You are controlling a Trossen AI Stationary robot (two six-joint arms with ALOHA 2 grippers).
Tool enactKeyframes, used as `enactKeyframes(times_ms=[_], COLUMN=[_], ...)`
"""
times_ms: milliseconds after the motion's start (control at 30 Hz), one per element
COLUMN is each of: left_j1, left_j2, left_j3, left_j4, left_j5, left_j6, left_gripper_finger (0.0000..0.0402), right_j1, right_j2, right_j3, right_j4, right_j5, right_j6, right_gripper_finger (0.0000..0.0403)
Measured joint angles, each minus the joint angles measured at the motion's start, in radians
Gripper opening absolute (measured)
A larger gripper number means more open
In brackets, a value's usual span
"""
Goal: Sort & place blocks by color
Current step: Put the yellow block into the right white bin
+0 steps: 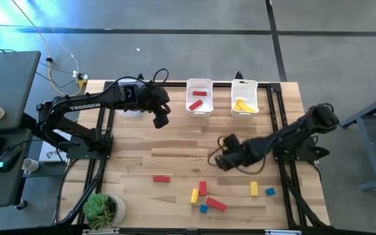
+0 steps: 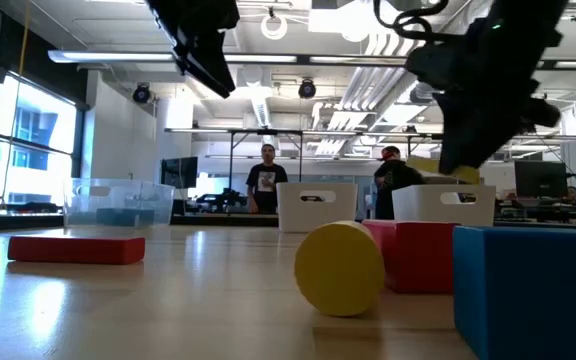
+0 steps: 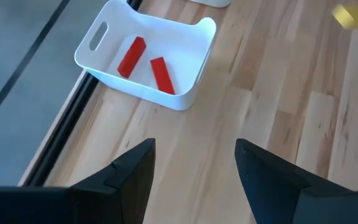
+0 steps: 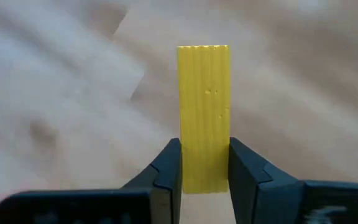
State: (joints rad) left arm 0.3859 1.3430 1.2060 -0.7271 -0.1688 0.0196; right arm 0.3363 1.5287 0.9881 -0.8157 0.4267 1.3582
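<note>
While clamped | yellow block (image 4: 204, 118) juts between right gripper (image 4: 205, 163) fingers | left gripper (image 3: 194, 171) wide

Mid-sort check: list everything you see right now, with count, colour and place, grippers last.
Red bin: one, white, far edge; holds two red blocks.
Yellow bin: one, white, beside it; holds yellow blocks, count unclear.
Clear bin: one, far left edge.
Loose red blocks: three, near side.
Loose yellow blocks: two, near side.
Blue blocks: two, near side.
Plant: one, green, near left corner.
People: two, in the room behind.
Left gripper: open, empty, near red bin.
Right gripper: shut on yellow bar, above mid-table.
</note>
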Motion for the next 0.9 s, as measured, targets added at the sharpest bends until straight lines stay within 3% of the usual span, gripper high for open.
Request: enactKeyframes(times_ms=[233, 567, 900], left_j1=[-0.001, 0.0, 0.0], left_j2=[0.0, 0.0, 0.0], left_j3=[0.0, 0.0, 0.0], left_j4=[-0.001, -0.001, 0.046], left_j5=[0.0, 0.0, -0.027], left_j6=[0.037, 0.036, -0.002], left_gripper_finger=[0.0207, 0.0207, 0.0207], right_j1=[-0.178, -0.489, -0.837], right_j2=[-0.111, -0.245, -0.223], right_j3=[0.0, 0.001, -0.001], right_j4=[-0.093, -0.061, 0.105], right_j5=[0.097, 0.218, 0.074], right_j6=[-0.082, -0.447, -0.863], right_gripper_finger=[0.0068, 0.0068, 0.0068])
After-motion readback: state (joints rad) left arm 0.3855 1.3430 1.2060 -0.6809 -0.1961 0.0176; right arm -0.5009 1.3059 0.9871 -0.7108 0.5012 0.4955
